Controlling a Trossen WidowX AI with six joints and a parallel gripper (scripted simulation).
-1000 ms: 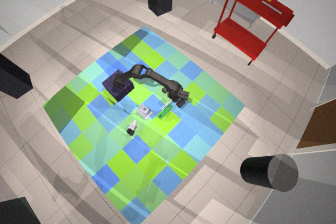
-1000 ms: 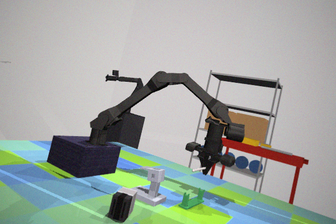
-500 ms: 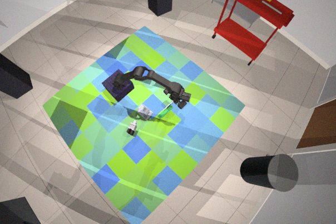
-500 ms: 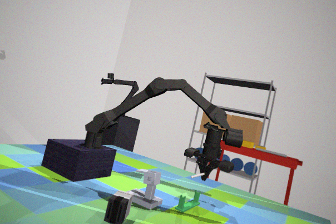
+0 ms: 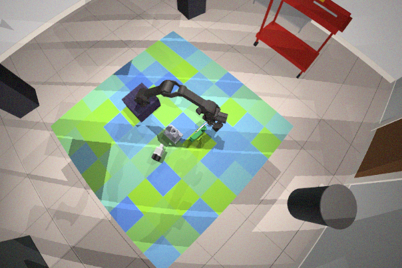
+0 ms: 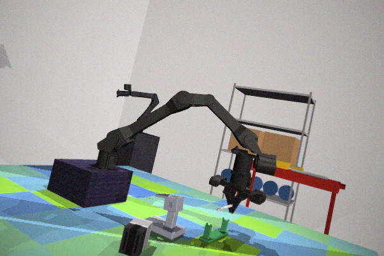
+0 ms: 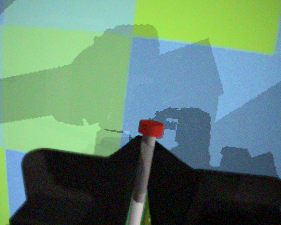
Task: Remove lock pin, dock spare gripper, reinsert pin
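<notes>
The tool (image 5: 209,124) (image 6: 232,210) (image 7: 143,141), fingertips downward, grasps the lock pin (image 5: 201,127) (image 6: 224,208) (image 7: 144,171) near its red head (image 7: 151,128). The pin is out of the socket and raised above the mat (image 5: 164,179) (image 6: 105,229) (image 7: 55,64), its pale shaft slanting away from the fingers.

Below the pin stands a green cradle (image 5: 197,134) (image 6: 214,236) with two notched uprights; in the exterior view a gap separates the pin from them. Beside the cradle is the grey mount (image 5: 172,134) (image 6: 171,218), a foot with a post carrying the socket (image 6: 173,203); open mat lies between mount and cradle.

The spare gripper (image 5: 158,153) (image 6: 135,235), white with a dark end, rests on the mat near the mount, apart from it and undocked. The arm (image 5: 194,98) (image 6: 197,99) arches from a dark box (image 5: 141,102) (image 6: 89,183) across to the cradle side, well above the mount. All these things lie well inside the mat's edges; the red cart (image 5: 287,47) (image 6: 332,187) stands beyond the mat, well apart from the arm.
</notes>
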